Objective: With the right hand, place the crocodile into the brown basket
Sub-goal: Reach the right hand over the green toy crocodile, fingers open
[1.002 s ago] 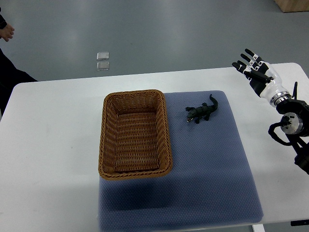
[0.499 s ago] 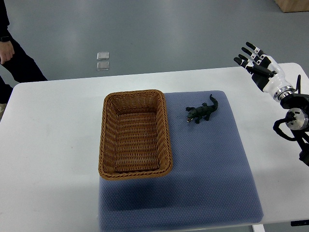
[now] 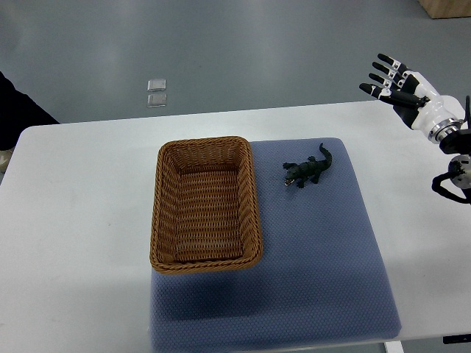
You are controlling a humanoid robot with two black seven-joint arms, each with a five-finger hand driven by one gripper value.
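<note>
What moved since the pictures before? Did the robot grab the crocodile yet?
Not yet. The right hand drifted up and toward the picture's right edge, farther from the crocodile, with its fingers spread and holding nothing. The person at the left edge shifted too and now barely shows. The crocodile stayed on the blue mat, and the brown basket stayed put, with nothing in it.

- Basket, centre: brown, woven wicker ribbing.
- Crocodile, right of centre: dark green (nearly black).
- Mat: slate blue, fine dotted weave.
- Table: plain white.
- Right hand, upper right: white shell, black fingers.
- Floor, top: grey.
</note>
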